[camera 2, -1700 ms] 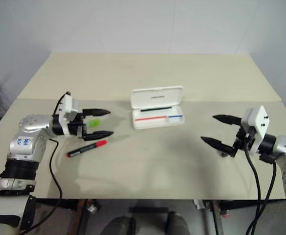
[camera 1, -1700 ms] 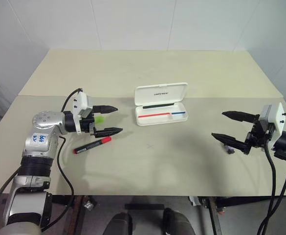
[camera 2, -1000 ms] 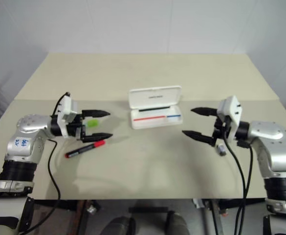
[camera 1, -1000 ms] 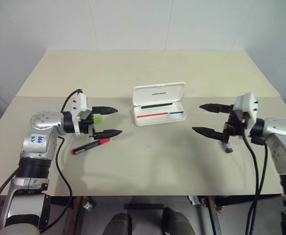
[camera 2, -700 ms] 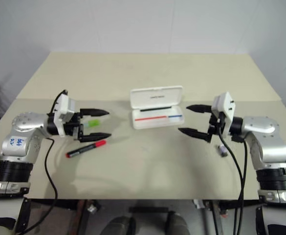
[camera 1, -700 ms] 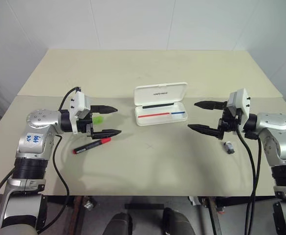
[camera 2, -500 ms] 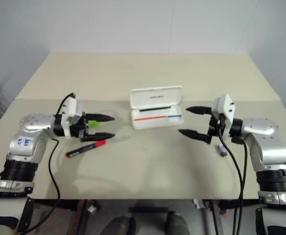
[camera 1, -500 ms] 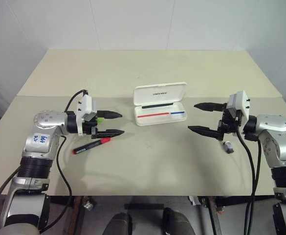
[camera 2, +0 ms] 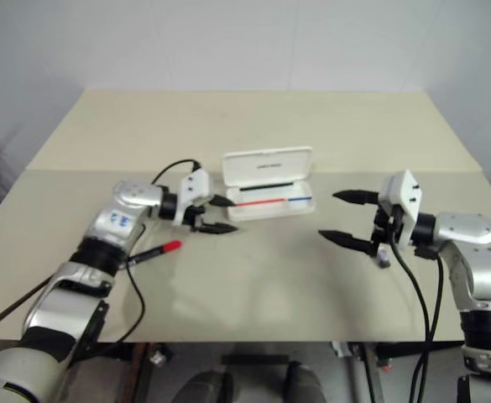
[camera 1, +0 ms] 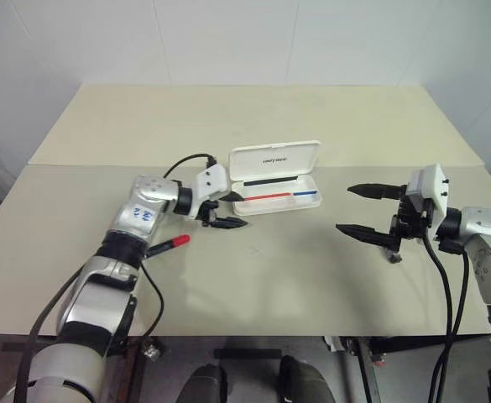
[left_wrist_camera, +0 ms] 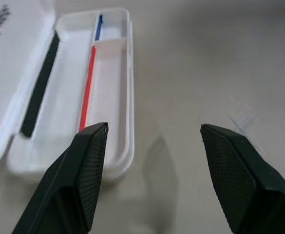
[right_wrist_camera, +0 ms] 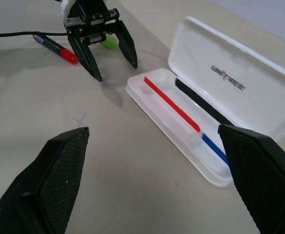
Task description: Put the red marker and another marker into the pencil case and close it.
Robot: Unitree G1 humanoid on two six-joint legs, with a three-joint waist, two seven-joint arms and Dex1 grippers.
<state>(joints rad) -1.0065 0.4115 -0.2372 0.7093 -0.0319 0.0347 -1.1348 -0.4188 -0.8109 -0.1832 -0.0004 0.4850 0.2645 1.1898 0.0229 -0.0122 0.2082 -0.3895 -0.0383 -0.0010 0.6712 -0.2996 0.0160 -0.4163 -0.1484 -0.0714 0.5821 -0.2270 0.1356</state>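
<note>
The pencil case (camera 1: 276,178) lies open mid-desk (camera 1: 253,285). At its eight o'clock the left tool (camera 1: 227,210) is part open, empty. The red marker (camera 1: 168,244) lies further toward eight. At four o'clock, the right tool (camera 1: 364,209) gapes wide, empty.

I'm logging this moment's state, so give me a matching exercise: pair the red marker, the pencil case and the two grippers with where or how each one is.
Things:
1. red marker
2. pencil case
3. right gripper
4. left gripper

Places or states:
A. open, nothing between its jaws
B. at the red-stripe end of the case
C. lid raised, tray showing
D. lying on the table, partly under the left arm

Pairs: 1-D, 2-C, 3-A, 4-B
</note>
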